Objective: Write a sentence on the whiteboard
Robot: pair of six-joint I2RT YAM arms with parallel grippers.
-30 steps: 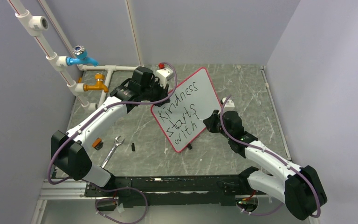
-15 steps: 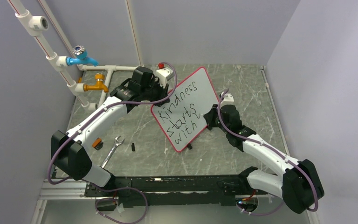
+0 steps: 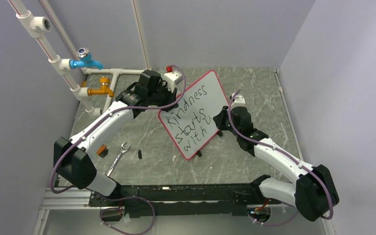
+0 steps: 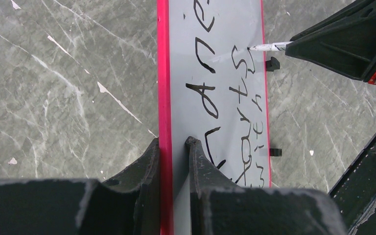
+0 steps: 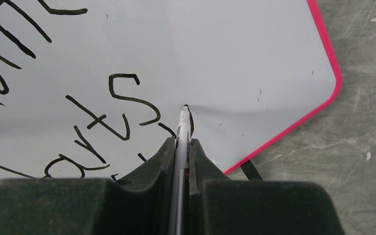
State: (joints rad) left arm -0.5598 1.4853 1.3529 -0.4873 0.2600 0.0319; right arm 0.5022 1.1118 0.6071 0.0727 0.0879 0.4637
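We are mid-sentence [image 3: 190,119]: left jaws clamp the rim of the whiteboard [image 3: 217,94], which stands tilted on the counter [image 3: 259,88]; right jaws grip the marker [image 5: 183,123], its tip touching the board after "with". Next, we judge, come steady strokes for another word.

The whiteboard [image 3: 196,115] has a smooth, glossy white face inside a thin rim of bright red plastic, and the sentence [image 3: 191,122] on it is matt black ink. Beneath the whiteboard the desk [image 3: 166,166] looks like smooth grey stone with pale veins and a dull sheen, while to the whiteboard's left lies a wrench [image 3: 118,157] of bare bright metal. The left gripper [image 4: 172,142] and right gripper [image 5: 181,141] at the whiteboard are matt black plastic (scuffed pale along the edges), and the marker [image 5: 183,122] has a smooth white barrel.
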